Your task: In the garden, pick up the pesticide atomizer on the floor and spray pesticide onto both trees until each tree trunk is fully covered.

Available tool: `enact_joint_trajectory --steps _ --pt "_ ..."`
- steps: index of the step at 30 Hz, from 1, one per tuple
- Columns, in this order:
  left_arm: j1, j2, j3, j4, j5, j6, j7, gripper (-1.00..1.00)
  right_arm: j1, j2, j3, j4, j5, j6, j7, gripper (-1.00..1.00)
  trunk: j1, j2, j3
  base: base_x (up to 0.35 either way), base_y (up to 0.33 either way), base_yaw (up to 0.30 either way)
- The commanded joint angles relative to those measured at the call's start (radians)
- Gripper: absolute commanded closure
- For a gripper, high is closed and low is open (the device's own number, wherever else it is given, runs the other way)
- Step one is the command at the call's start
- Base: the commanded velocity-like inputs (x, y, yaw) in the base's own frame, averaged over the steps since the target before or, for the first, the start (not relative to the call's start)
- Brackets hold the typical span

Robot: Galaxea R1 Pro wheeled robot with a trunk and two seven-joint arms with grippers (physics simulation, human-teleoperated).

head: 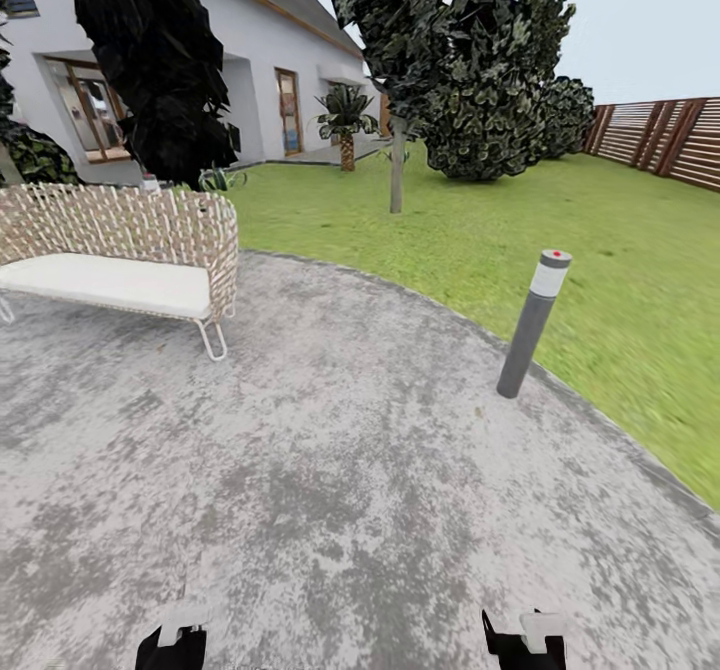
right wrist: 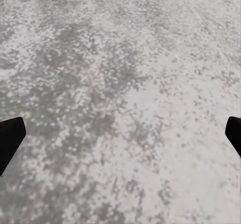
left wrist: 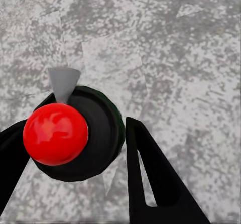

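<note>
Our left claw (left wrist: 75,148) clamps the sprayer (left wrist: 75,133); right claw (right wrist: 120,133) apart; a loose grip could drop it on the paving (head: 330,510).

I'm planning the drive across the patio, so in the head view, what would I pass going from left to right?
Wicker bench → small palm by the house → thin-trunked tree on the lawn → grey bollard light at the paving's edge → slatted wooden fence.

Rough, mottled grey paving (head: 350,490); woven wicker bench (head: 120,225) with matt white cushion (head: 105,282); glossy red knob (left wrist: 55,133) on a smooth black atomizer (left wrist: 100,133).
</note>
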Motion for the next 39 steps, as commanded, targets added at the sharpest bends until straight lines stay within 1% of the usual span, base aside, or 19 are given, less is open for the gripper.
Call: enact_joint_trajectory --steps 1,14,19,23,24,30,33,39 --pt "-0.001 0.000 0.002 0.001 0.001 -0.003 0.000 1.00 -0.001 0.000 0.000 0.000 0.001 -0.003 0.000 -1.00 0.000 0.000 -0.001 0.000 0.000 0.279" --pt "-0.001 0.001 0.002 0.001 0.003 -0.005 -0.001 1.00 -0.001 0.000 0.000 0.000 0.001 -0.003 0.000 -1.00 0.000 0.000 -0.001 0.007 0.000 0.279" --pt "-0.001 0.003 0.002 0.002 0.003 -0.005 -0.001 1.00 -0.001 0.000 0.000 0.000 0.001 -0.003 0.000 -1.00 0.000 0.000 -0.001 0.089 0.000 0.279" --pt "-0.001 0.003 0.002 0.003 0.003 -0.005 -0.001 1.00 -0.001 0.000 0.000 0.000 0.001 -0.003 0.000 -1.00 0.000 0.000 -0.001 0.217 0.033 0.279" --pt "-0.001 0.003 0.004 0.003 0.003 -0.005 -0.001 1.00 -0.001 0.000 0.000 0.000 0.001 -0.003 0.000 -1.00 0.000 0.000 -0.001 0.280 0.083 0.279" --pt "0.000 0.000 0.052 0.003 0.003 -0.006 -0.006 1.00 -0.001 -0.001 -0.001 0.000 0.001 -0.003 0.000 -1.00 0.000 0.000 -0.001 0.301 0.104 0.279" --pt "0.000 -0.001 0.058 0.003 0.001 -0.007 -0.007 1.00 0.000 -0.004 0.000 0.001 0.001 -0.003 0.002 -1.00 0.000 0.000 -0.001 0.308 0.110 0.216" --pt "-0.001 -0.002 0.060 0.003 0.001 -0.008 -0.007 1.00 -0.001 -0.009 0.001 0.001 0.004 -0.003 0.001 -1.00 0.000 0.000 -0.001 0.308 0.111 0.028"
